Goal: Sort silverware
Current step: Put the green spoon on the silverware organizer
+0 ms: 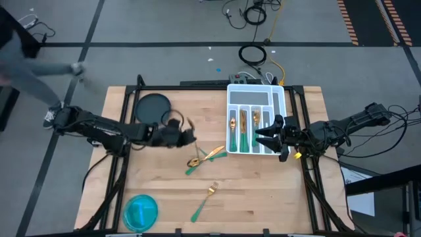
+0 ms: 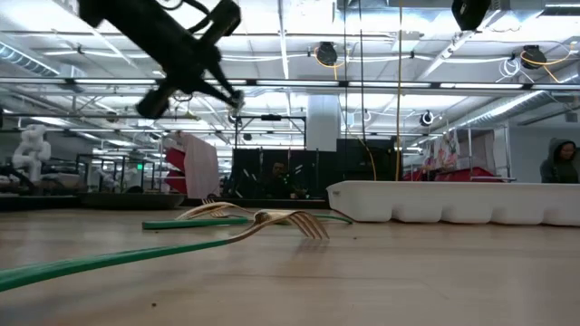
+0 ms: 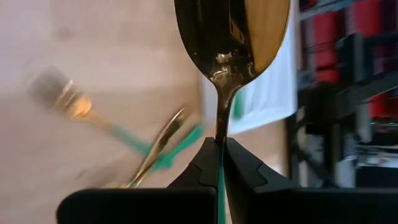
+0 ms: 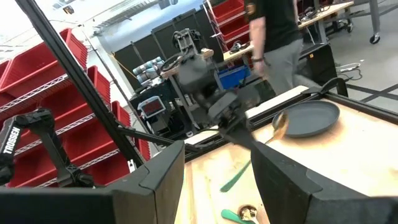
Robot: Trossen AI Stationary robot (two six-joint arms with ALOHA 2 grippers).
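Overhead, we are seeing the left gripper (image 1: 189,136) hanging above the wooden table (image 1: 276,197), between the dark round plate (image 1: 152,106) and the white tray (image 1: 256,97), its fingers closed on a spoon (image 1: 191,125). Gold-and-green pieces are lying in the tray's slots (image 1: 243,128); a small heap (image 1: 204,158) is resting beside the tray, and a lone fork (image 1: 205,201) is lying nearer the blue bowl (image 1: 141,212). The right gripper (image 1: 264,137) is hovering over the tray's edge with fingers parted, holding nothing.

From table level, we are looking past two forks (image 2: 272,220) toward the tray (image 2: 453,201).

Through the left wrist camera, we are watching the closed fingers (image 3: 205,171) pinching the spoon's (image 3: 233,37) green handle.

Through the right wrist camera, we are seeing its spread fingers (image 4: 158,180), the other arm lifting the spoon (image 4: 278,124), and a person (image 4: 277,37) standing beyond.
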